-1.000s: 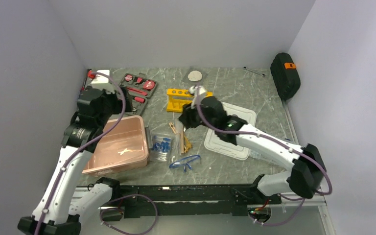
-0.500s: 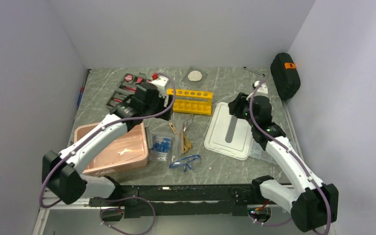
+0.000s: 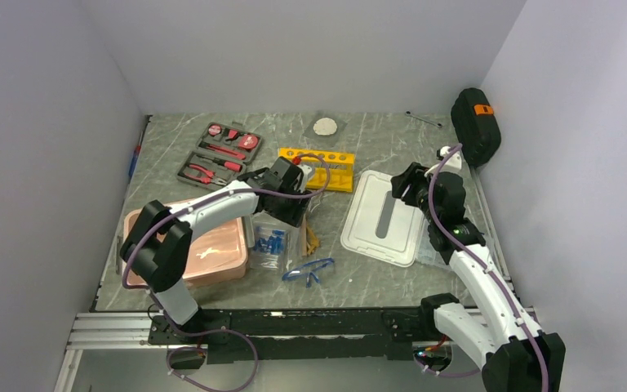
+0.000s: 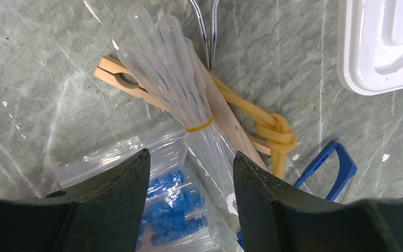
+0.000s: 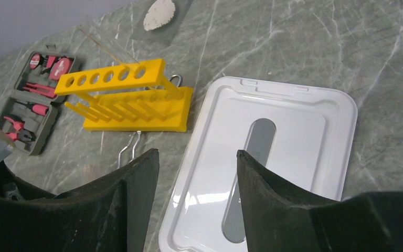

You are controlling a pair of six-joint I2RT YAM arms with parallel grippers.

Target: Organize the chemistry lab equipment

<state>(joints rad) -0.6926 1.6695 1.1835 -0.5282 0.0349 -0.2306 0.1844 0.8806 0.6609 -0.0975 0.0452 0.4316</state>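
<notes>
The yellow test-tube rack (image 3: 317, 167) (image 5: 131, 100) stands at the back centre. In front of it lie tan wooden clamps (image 3: 309, 237) (image 4: 136, 86), a banded bundle of clear pipettes (image 4: 173, 79), knotted yellow tubing (image 4: 275, 134), the clear bag of blue-capped tubes (image 3: 271, 243) (image 4: 173, 205) and the blue safety glasses (image 3: 310, 270) (image 4: 336, 168). My left gripper (image 3: 290, 204) (image 4: 191, 155) hangs open just above the bag and the pipette bundle, holding nothing. My right gripper (image 3: 404, 184) (image 5: 197, 152) is open and empty over the white lid (image 3: 384, 216) (image 5: 273, 152).
A pink bin (image 3: 204, 245) sits at the left, under the left arm. The red-and-black tool kit (image 3: 219, 155) (image 5: 31, 100) lies open at the back left. A black case (image 3: 475, 126) stands against the right wall. A round white pad (image 3: 325, 126) lies at the back.
The left arm swung from the back left across the bin to the bag in the middle, its jaws narrowing. The right arm drew back from the rack to the lid.
</notes>
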